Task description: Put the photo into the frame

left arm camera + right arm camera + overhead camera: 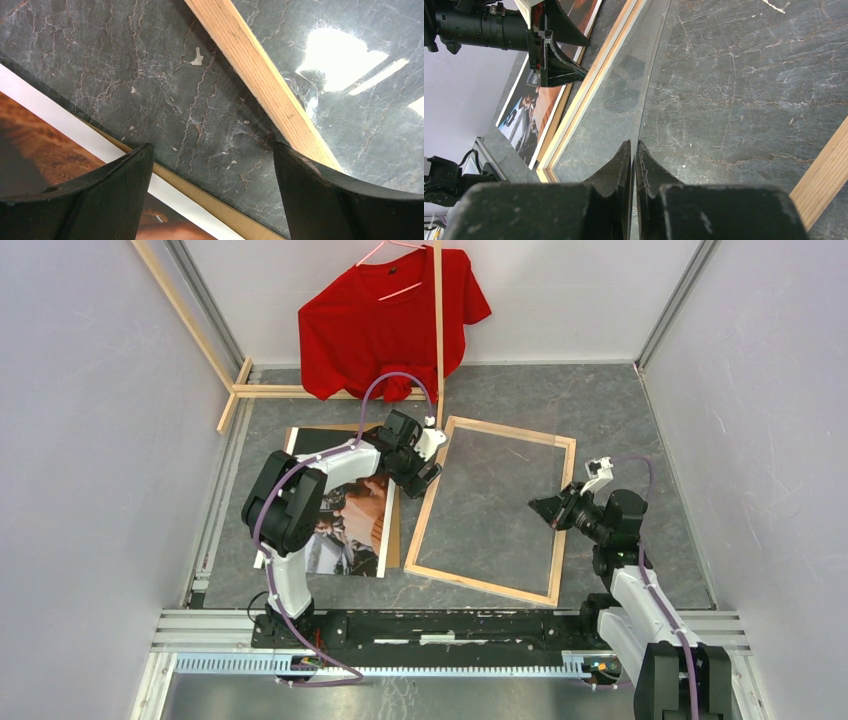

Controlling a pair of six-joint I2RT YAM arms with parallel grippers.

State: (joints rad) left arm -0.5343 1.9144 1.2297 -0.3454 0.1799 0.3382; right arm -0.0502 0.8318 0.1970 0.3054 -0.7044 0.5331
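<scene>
Photo (345,540) under left arm (340,462), beside frame (510,430)

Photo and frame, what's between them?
A brown cardboard edge beside the photo, then bare dark tabletop up to the frame; left wrist view shows it.

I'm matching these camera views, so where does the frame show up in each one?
Top external: the frame, centre.
Left wrist: one rail, diagonal, top to lower right.
Right wrist: rails at left and lower right.
Shared landmark: the photo beside the frame.
</scene>
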